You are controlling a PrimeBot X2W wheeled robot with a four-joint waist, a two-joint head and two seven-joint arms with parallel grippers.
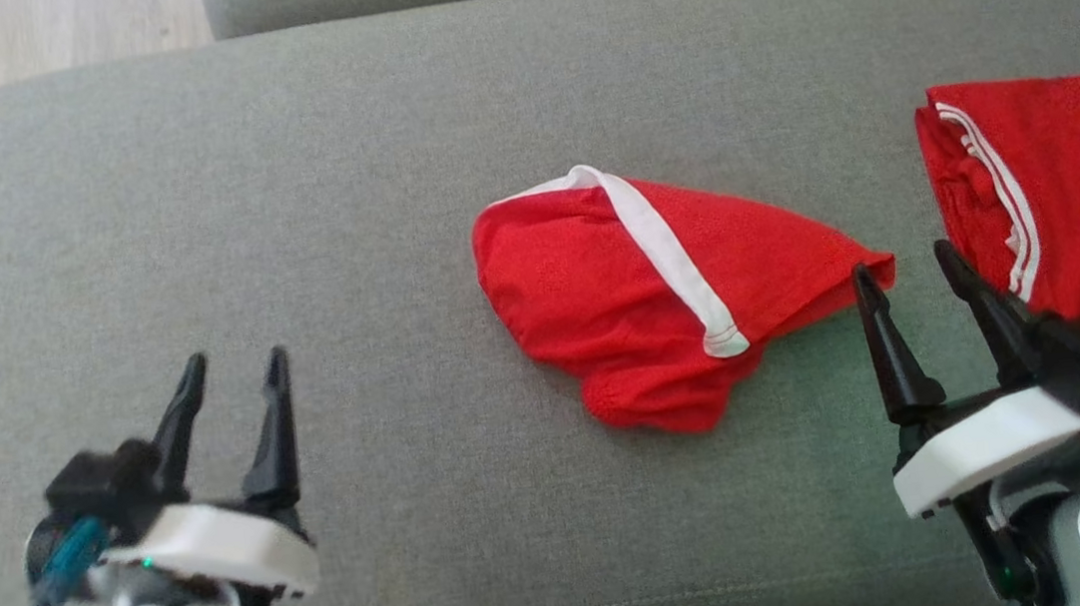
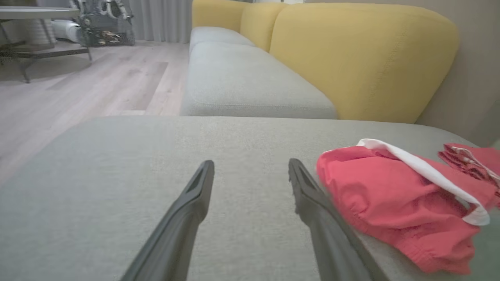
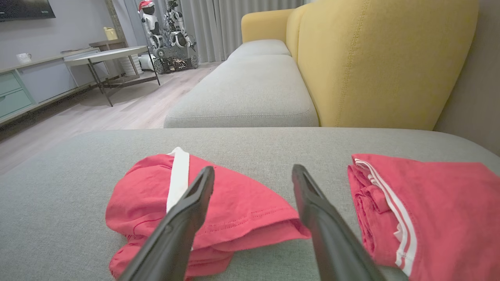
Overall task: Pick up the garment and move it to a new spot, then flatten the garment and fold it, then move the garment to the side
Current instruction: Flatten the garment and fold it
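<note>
Crumpled red garment (image 1: 640, 302) with a white band is seen lying near the middle of the grey sofa cushion (image 1: 285, 169), not held. A second red garment (image 1: 1070, 187), folded, with thin white stripes, is laid to its right, close but apart. Left gripper (image 1: 235, 360) is held with jaws spread and nothing between them, over bare cushion well to the left of the garment. Right gripper (image 1: 902, 260) is also spread wide and empty, between the two garments; one finger is seen over the crumpled garment's right corner, contact cannot be told. Behind the cushion, yellow backrests (image 3: 375, 58), wooden floor (image 2: 97, 78), a metal-legged table (image 3: 109, 54) and other robots (image 3: 168, 23) are seen.
</note>
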